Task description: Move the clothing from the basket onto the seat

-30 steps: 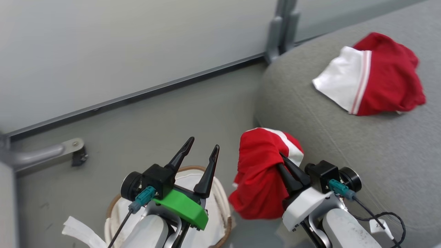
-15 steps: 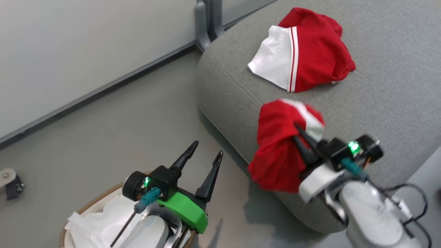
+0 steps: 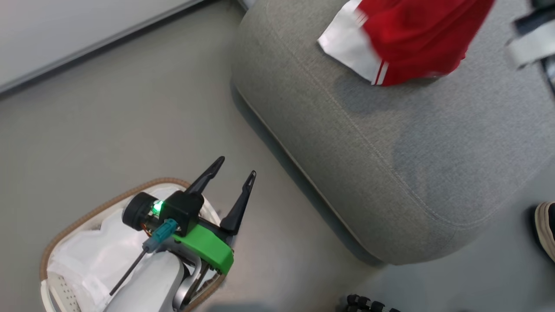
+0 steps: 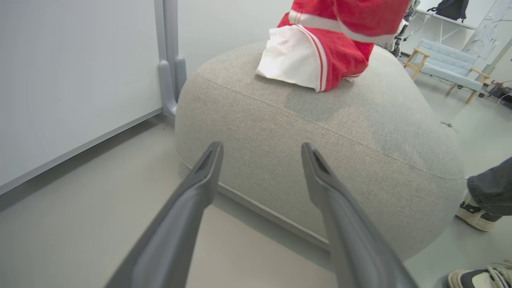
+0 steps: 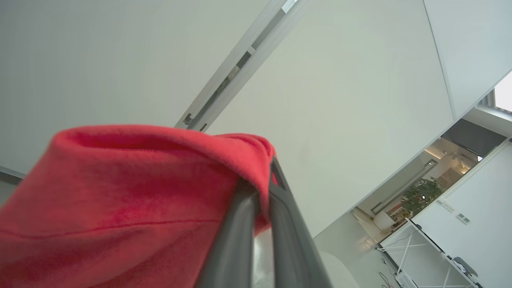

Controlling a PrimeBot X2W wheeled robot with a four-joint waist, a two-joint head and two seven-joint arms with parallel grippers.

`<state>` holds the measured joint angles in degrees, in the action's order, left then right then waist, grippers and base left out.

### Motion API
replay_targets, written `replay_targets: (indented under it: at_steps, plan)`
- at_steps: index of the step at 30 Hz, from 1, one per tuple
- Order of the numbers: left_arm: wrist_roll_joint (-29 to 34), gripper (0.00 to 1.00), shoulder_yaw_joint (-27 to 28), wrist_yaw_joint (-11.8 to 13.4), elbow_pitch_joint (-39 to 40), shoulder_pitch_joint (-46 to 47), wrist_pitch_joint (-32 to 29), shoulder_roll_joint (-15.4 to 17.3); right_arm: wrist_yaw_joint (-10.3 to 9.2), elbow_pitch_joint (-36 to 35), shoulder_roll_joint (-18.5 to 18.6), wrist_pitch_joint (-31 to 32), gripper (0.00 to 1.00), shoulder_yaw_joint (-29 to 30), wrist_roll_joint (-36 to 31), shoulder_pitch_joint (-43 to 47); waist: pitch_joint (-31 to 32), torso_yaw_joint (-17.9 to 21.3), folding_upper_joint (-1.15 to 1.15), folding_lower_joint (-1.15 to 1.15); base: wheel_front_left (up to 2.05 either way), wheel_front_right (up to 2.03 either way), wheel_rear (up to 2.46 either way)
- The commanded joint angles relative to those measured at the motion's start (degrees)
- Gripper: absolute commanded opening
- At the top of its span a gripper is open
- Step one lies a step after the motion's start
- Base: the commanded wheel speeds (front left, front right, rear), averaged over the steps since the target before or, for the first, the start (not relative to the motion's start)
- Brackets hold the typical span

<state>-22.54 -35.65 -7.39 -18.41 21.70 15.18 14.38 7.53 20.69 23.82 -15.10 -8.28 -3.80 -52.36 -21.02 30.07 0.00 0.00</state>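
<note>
red clothing (image 3: pixel 416 39) w/ a white panel lies on the grey seat (image 3: pixel 390 173) at 1 o'clock in head view. right tool (image 5: pixel 264 186) is clamped tight on a red fold of another garment. left tool (image 3: pixel 237 167), spread wide & empty, hangs at 7 o'clock over the basket (image 3: pixel 86 215) w/ its white liner (image 3: pixel 86 255).

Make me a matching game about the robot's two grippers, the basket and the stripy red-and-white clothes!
1. left gripper
2. right gripper
3. laundry basket
4. striped red-and-white garment

A. lying on the grey seat
B. open, empty
C. on the floor, white liner inside
D. shut on another red garment

Pairs: 1-B, 2-D, 3-C, 4-A
</note>
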Motion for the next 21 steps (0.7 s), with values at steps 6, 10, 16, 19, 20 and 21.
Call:
replay_targets:
  at_steps: [6,10,16,19,20,21]
  plan:
    - [0.5,1.0,-1.5,-0.1,1.3,3.7,-0.1,2.4,-0.09,5.1,3.4,0.1,0.0,7.8,-6.2,-8.8,-9.2,-6.1,0.0,0.0,0.0,0.0,0.0]
    - [0.5,1.0,-1.6,-0.1,2.0,5.6,-0.1,3.2,-0.08,8.4,3.6,1.5,0.0,13.2,-9.7,-10.3,-12.6,-8.5,0.0,0.0,0.0,0.0,0.0]
    - [0.4,1.0,-2.0,-0.1,2.5,8.5,-0.1,4.3,-0.08,14.5,-0.5,2.2,0.0,20.9,-12.3,-7.5,-17.9,-11.3,0.0,0.0,0.0,0.0,0.0]
    - [0.5,1.0,-2.1,-0.1,2.5,9.8,-0.1,4.4,-0.08,17.9,-2.7,1.9,0.0,24.6,-13.6,-5.9,-19.8,-12.4,0.0,0.0,0.0,0.0,0.0]
    - [0.5,1.0,-2.2,-0.1,2.5,10.2,0.0,4.4,-0.09,19.4,-3.5,1.8,0.0,26.6,-14.3,-4.9,-20.5,-12.8,0.0,0.0,0.0,0.0,0.0]
    - [0.6,1.0,-2.3,-0.1,2.6,10.6,-0.1,4.4,-0.08,20.5,-3.9,1.7,0.0,28.1,-15.0,-4.2,-21.0,-13.2,0.0,0.0,0.0,0.0,0.0]
